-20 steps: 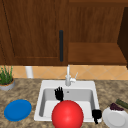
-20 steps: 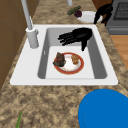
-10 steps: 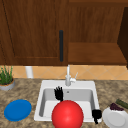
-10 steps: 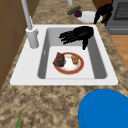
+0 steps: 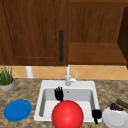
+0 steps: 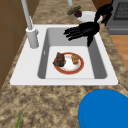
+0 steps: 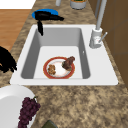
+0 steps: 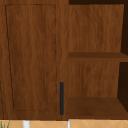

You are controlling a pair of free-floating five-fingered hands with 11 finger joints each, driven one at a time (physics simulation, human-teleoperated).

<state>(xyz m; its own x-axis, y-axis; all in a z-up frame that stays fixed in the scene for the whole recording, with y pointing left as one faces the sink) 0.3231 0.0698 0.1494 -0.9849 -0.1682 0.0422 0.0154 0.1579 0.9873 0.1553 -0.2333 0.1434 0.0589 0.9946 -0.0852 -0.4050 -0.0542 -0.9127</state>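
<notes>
The red-rimmed plate [image 6: 68,63] sits flat on the sink [image 6: 107,78] floor w/ two bits of food on it, a dark chunk [image 6: 59,60] and a browner piece [image 6: 75,59]. In the left side view it's about mid-basin, w/ bare sink floor all round it and the basin walls a little way off on each side.

Left hand [image 6: 83,29] hovers above the basin, fingers straight and spread, thumb hanging down, so it's open and holding nothing. In that view it's at roughly 1 o'clock from the plate, up over the far half of the basin, not touching the plate or the walls. Front view has it at approx 11 o'clock of the big red ball [image 5: 67,114], which blocks the front of the basin there.

Right hand [image 5: 96,115] hangs over the sink's right rim, just beside the white plate [image 5: 115,119] w/ the grapes [image 7: 28,109] on it. Its fingers point downward, loosely curled around nothing; whether they're really closed, can't tell.

Faucet [image 6: 30,30] stands on the back rim at about 10 o'clock from the red-rimmed plate in the left side view, well clear of both hands. Blue plate [image 5: 17,110] lies on the counter left of the sink, potted plant [image 5: 6,79] behind it. Above is a wood cabinet door [image 8: 32,57] w/ a dark handle [image 8: 61,98], open shelves [image 8: 96,55] beside it.
</notes>
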